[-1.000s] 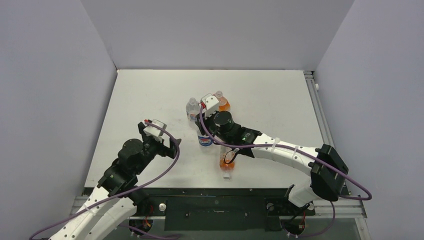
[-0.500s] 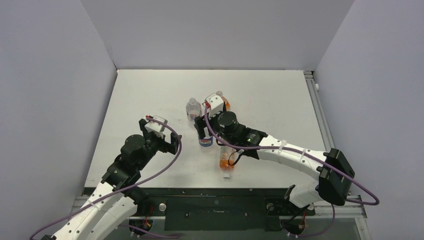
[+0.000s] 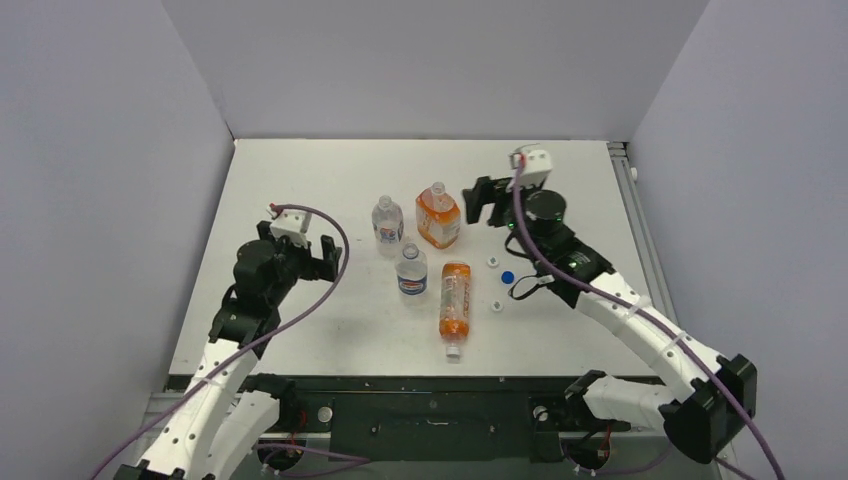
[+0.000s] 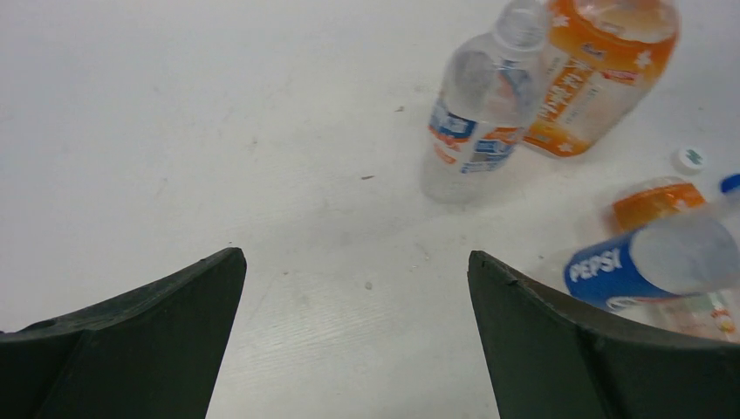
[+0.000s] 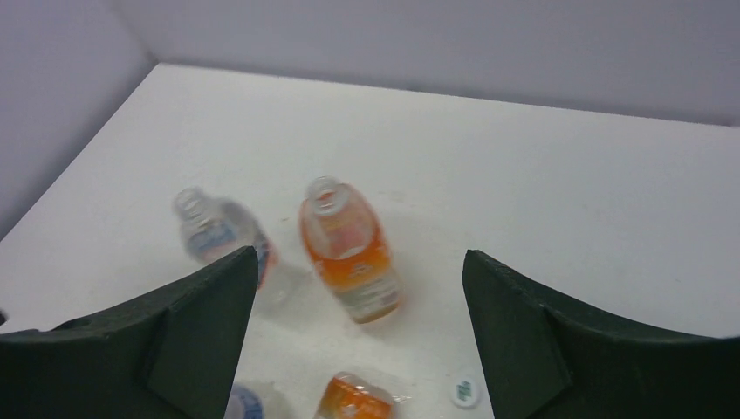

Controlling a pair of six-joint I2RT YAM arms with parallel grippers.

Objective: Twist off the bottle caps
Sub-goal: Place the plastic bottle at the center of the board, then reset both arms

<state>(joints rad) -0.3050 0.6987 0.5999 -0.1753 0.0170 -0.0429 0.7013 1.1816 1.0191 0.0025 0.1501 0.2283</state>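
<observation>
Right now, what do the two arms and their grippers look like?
The left arm and right arm have white links and black joints, with a purple cable looping along each. A white camera block sits on each wrist. The left gripper and right gripper have dark, tapered fingers.

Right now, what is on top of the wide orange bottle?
Nothing. The wide orange bottle stands upright with its mouth bare, no cap on it. Nothing blocks the view of its top. Only the inside below the neck is too blurred to judge.
</observation>
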